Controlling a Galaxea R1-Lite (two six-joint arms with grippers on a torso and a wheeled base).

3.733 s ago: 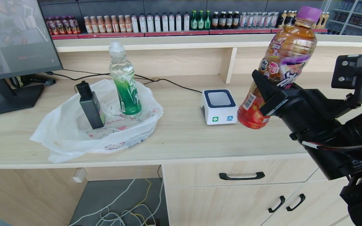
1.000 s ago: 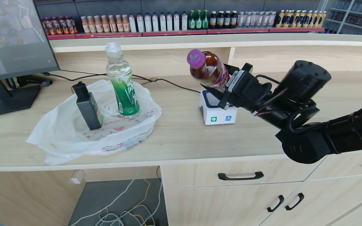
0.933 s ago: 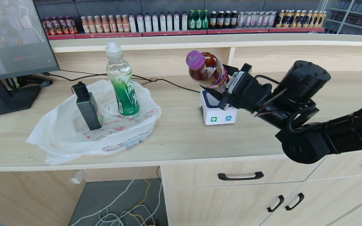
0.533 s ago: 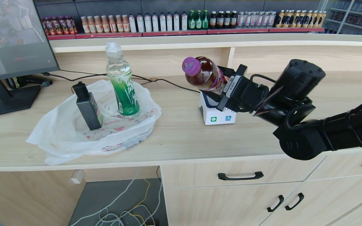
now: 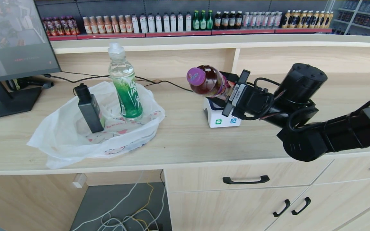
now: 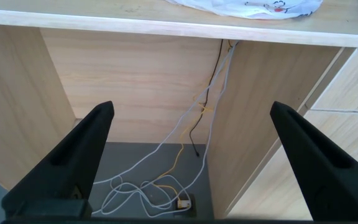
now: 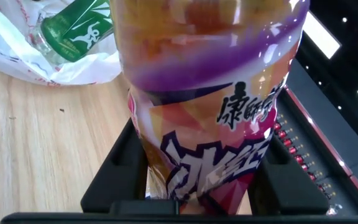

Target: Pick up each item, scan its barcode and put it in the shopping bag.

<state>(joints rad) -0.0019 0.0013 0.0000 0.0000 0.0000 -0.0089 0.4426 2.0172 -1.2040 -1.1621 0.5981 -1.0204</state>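
Light wooden desk (image 5: 188, 141), crumpled white plastic shopping bag (image 5: 59, 141) on its left part, left tool (image 6: 191, 109) spread wide and empty, low before the desk, right tool (image 5: 230, 93) clamped on tilted purple-capped brown tea bottle (image 5: 206, 81), just above white box scanner (image 5: 218, 118)

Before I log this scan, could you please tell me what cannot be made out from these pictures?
Tea bottle barcode: not on the side facing the head view; in the right wrist view the fingers cover part of the label.
Scanner window: head view, mostly hidden behind the bottle and right gripper.
Shopping bag: left wrist view, cut off by the picture's edge.
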